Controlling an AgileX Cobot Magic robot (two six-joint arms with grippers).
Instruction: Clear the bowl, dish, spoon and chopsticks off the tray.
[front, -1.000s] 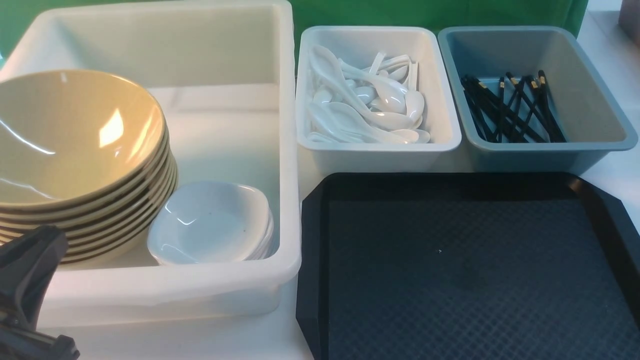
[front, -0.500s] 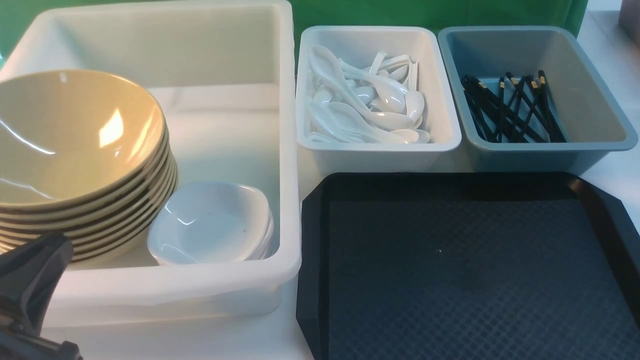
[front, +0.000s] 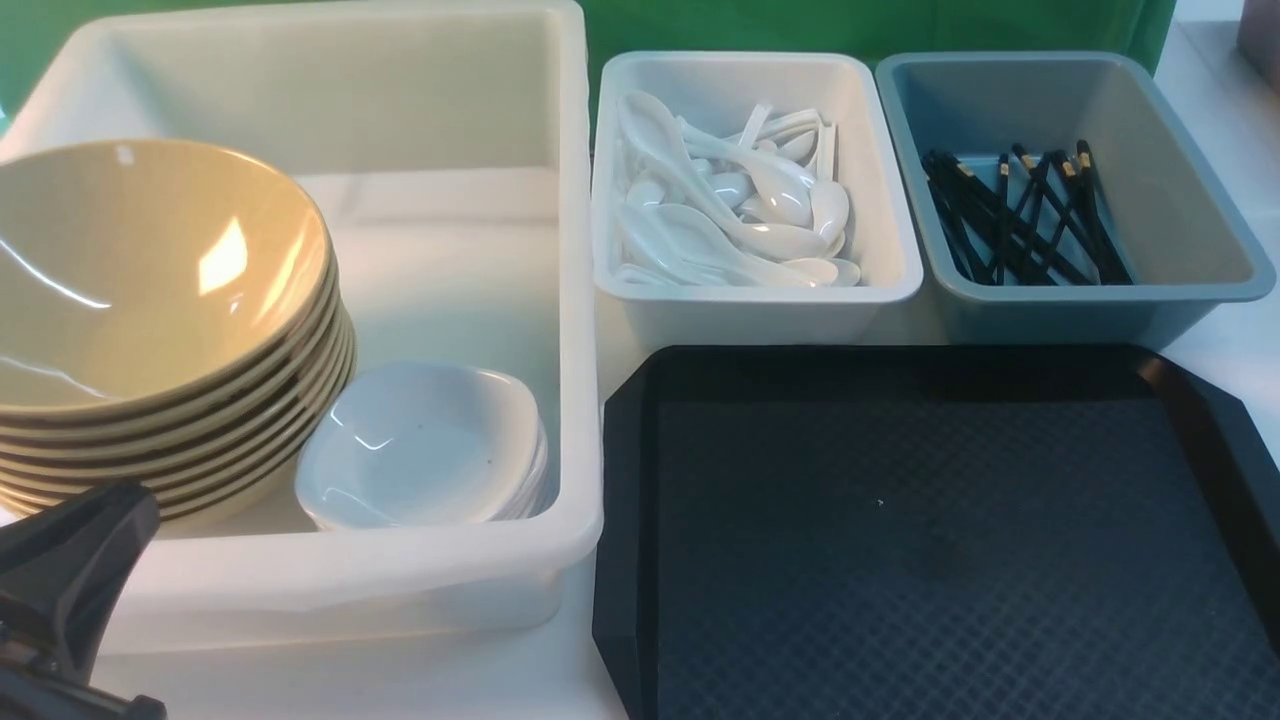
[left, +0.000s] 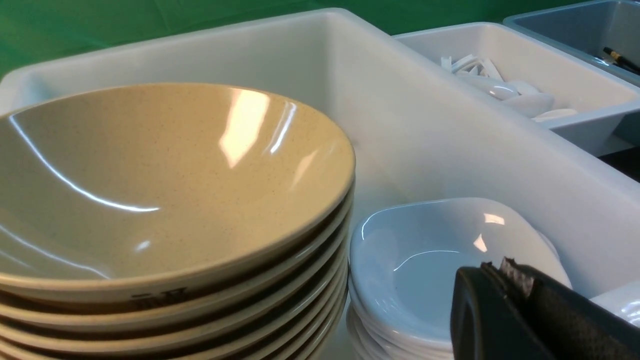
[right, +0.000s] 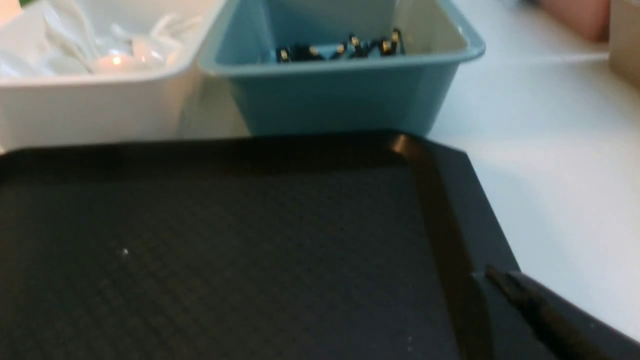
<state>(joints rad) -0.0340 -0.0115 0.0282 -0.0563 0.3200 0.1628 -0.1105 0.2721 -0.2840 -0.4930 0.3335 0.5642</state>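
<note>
I see the tray (front: 940, 530) bare at near right. The bowl (front: 150, 270) tops its stack in the big white tub (front: 480, 560) at left, spoons (front: 730, 210) and chopsticks (front: 1020, 215) in the far tubs. My left gripper (left: 505, 267) is closed and holds nothing; my right gripper (right: 500, 277) is closed too.

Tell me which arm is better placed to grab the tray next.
Right, probably: the right gripper hangs shut by the tray's right rim, while the left gripper is over by the bowl stack.
</note>
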